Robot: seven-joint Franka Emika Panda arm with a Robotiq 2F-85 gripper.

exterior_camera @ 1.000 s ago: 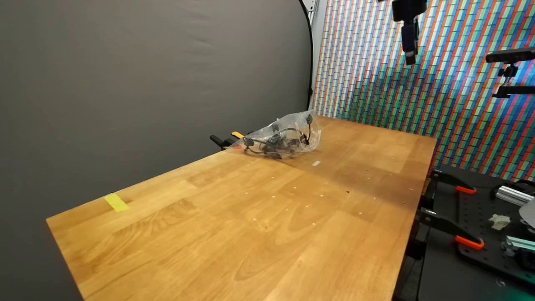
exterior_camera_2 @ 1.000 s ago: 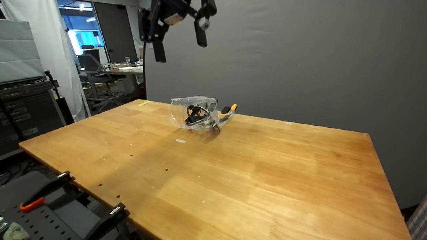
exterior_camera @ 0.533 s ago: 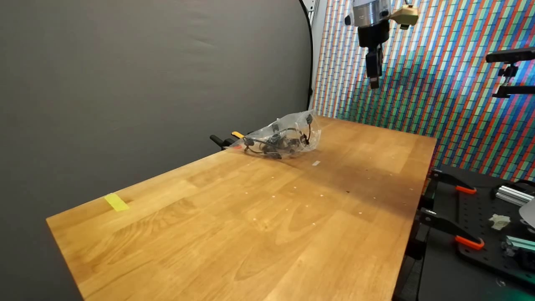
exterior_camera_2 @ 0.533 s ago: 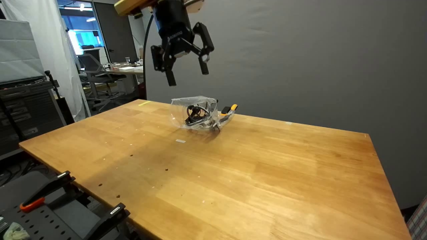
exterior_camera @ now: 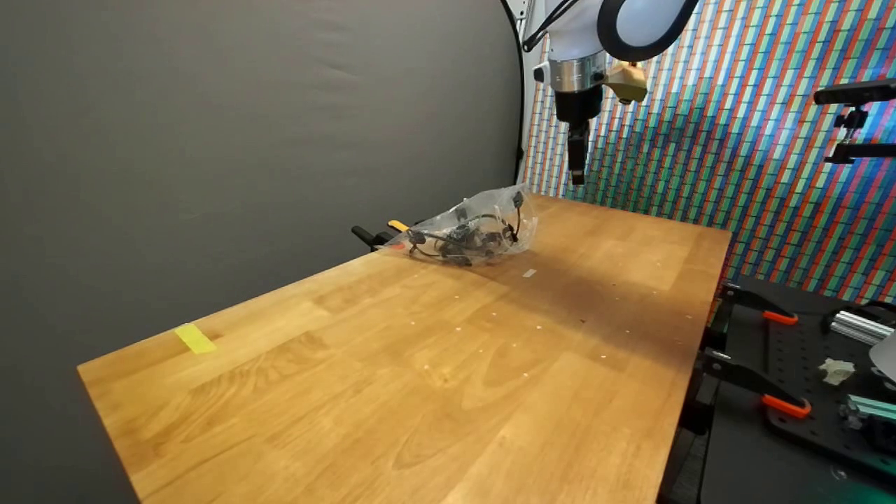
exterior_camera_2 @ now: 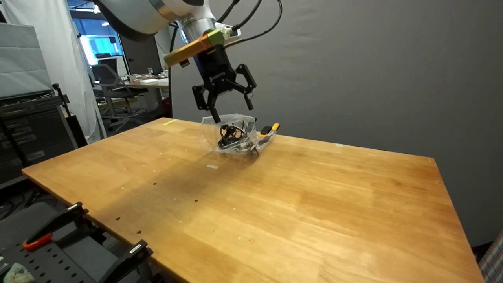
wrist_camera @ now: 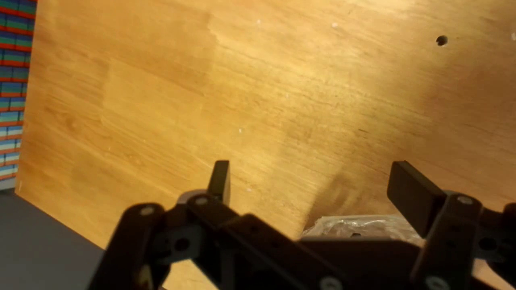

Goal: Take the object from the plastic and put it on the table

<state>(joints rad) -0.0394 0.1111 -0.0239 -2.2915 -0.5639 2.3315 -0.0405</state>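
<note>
A clear plastic bag point(exterior_camera: 500, 210) lies on the wooden table point(exterior_camera: 434, 406) by the back edge, and shows in both exterior views point(exterior_camera_2: 211, 135). Black cable-like items point(exterior_camera: 458, 241) are inside; I cannot tell them apart. My gripper point(exterior_camera_2: 233, 112) is open and empty, pointing down. It hangs above the bag in that exterior view, and off to one side of it in an exterior view point(exterior_camera: 577, 179). In the wrist view, the jaws point(wrist_camera: 310, 169) stand wide apart over bare wood. A strip of the bag point(wrist_camera: 367, 223) shows behind the gripper body; the rest is hidden.
A black and yellow clamp point(exterior_camera_2: 276, 126) sits at the table edge beside the bag. Clamps with orange pads point(exterior_camera: 780, 318) hold the opposite edge. A camera on a mount point(exterior_camera: 854, 92) stands near there. Yellow tape point(exterior_camera: 196, 339) marks a corner. A grey backdrop point(exterior_camera_2: 353, 78) stands behind.
The arm has come down and moved towards the bag, to the left in an exterior view. The gripper has stayed open. The bag has not moved.
</note>
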